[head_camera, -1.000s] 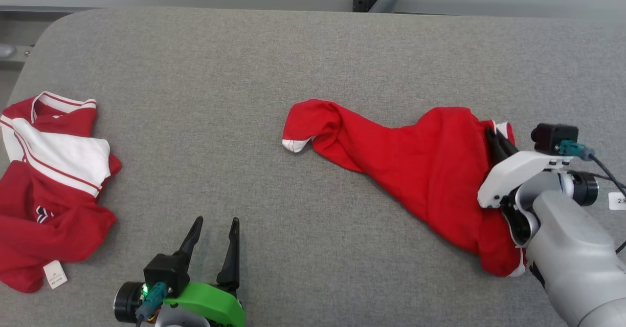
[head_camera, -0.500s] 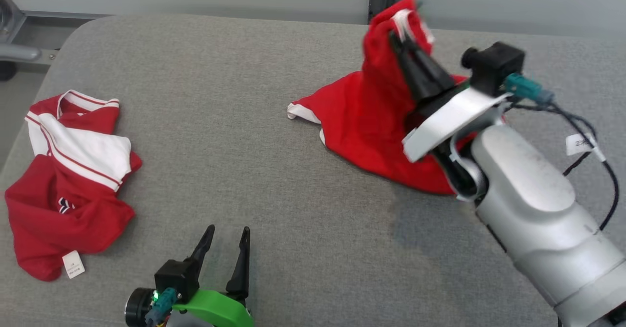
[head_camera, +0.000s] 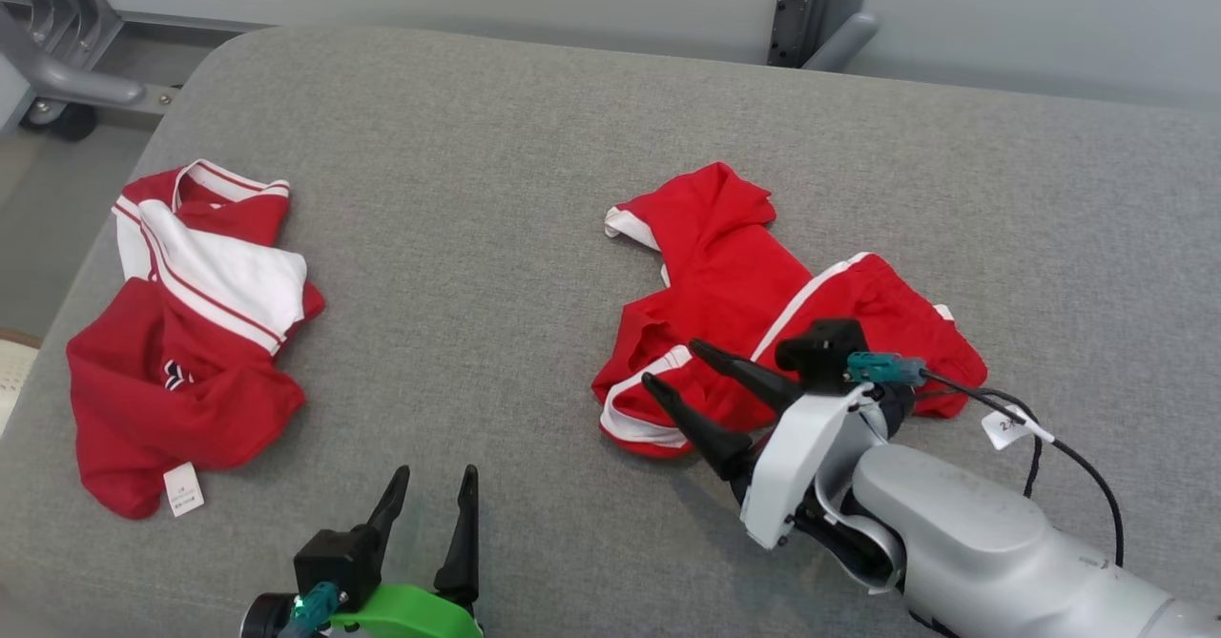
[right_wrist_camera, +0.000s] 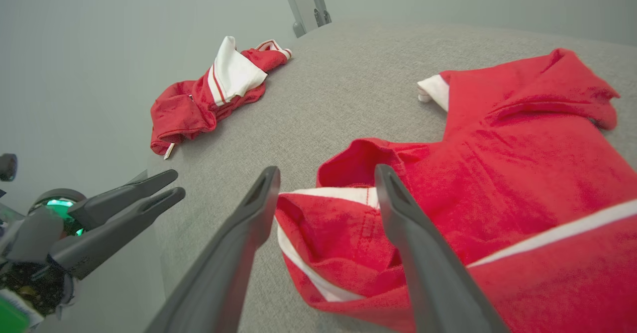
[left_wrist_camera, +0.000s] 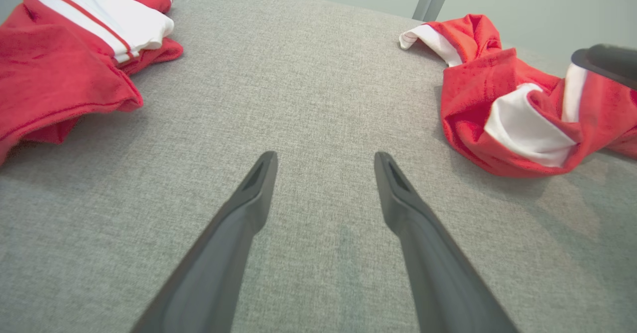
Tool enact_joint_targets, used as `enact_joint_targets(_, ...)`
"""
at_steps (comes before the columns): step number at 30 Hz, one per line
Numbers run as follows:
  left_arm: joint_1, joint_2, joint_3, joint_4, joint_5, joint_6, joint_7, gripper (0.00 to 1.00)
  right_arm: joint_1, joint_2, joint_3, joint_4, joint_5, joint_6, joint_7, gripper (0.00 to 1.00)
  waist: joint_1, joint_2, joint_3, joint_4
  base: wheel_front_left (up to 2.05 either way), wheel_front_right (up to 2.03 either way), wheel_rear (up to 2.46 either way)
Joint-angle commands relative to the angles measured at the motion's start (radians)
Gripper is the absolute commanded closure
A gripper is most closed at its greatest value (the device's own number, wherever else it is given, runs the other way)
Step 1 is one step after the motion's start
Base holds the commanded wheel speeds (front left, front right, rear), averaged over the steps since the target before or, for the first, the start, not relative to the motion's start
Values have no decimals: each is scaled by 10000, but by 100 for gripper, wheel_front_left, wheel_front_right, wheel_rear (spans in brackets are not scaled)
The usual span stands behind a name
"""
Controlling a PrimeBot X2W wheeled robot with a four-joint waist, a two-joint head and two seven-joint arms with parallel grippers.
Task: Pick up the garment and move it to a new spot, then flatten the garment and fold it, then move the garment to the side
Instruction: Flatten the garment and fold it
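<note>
Head view: drops garment (head_camera: 725, 276) from right gripper (head_camera: 671, 361), fingers now apart at its near edge. Leaves it crumpled; flattening likely next. Holds left gripper (head_camera: 435, 471) apart, left of garment.

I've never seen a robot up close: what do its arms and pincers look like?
Each tool has two long, dark, tapering fingers. The left tool sits on a green mount; the right tool on a white mount, joined to a rounded silver-grey forearm. A black camera with a teal plug trails a black cable bearing a white tag.
</note>
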Motion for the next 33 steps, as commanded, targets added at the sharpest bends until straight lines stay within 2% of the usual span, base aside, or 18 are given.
enact_joint_targets(1,129,24,124,-1,4,103,9,0,157,-192,-372,-131,120,-5,-97,0,0,0,-151,-242,0,0,0)
enact_joint_targets(4,181,23,273,-43,37,147,9,0,514,-422,-1554,-381,-203,-5,-82,0,0,0,-272,-507,0,0,0)
enact_joint_targets(5,181,23,273,-43,37,147,9,0,514,-422,-1554,-381,-203,-5,-82,0,0,0,-272,-507,0,0,0)
enact_joint_targets(6,195,23,341,-71,66,144,8,0,720,-547,-2416,-414,-574,-3,-80,0,0,0,-317,-657,0,0,0)
enact_joint_targets(7,195,23,341,-71,66,144,8,0,720,-547,-2416,-414,-574,-3,-80,0,0,0,-317,-657,0,0,0)
enact_joint_targets(10,153,24,342,-97,79,98,9,0,951,-651,-3701,-236,-1181,-3,-82,0,0,0,-297,-810,0,0,0)
enact_joint_targets(13,94,24,241,-123,81,64,9,0,1100,-643,-4407,120,-1562,-3,-83,0,0,0,-231,-846,0,0,0)
enact_joint_targets(20,-127,24,1,-174,-10,76,9,0,843,-657,-4674,1123,-1503,-3,-85,0,0,0,69,-544,0,0,0)
enact_joint_targets(27,-231,24,-46,-299,-42,143,9,0,307,-765,-3768,1975,-1003,-3,-8,0,0,0,402,-220,0,0,0)
enact_joint_targets(28,-237,24,-50,-312,-50,156,8,0,238,-788,-3623,2046,-909,-3,24,3,0,0,429,-204,0,0,0)
enact_joint_targets(29,-243,24,-50,-316,-57,164,9,0,170,-814,-3511,2117,-802,-3,23,51,0,0,449,-199,0,0,0)
enact_joint_targets(30,-247,24,-39,-319,-63,169,8,0,134,-834,-3417,2182,-678,-3,22,71,0,0,464,-206,0,0,0)
enact_joint_targets(31,-239,24,-21,-314,-72,173,9,0,112,-844,-3299,2229,-556,-3,20,100,0,0,470,-231,0,0,0)
enact_joint_targets(33,-211,24,33,-305,-86,203,10,0,33,-893,-3059,2287,-405,-3,11,100,0,0,456,-341,0,0,0)
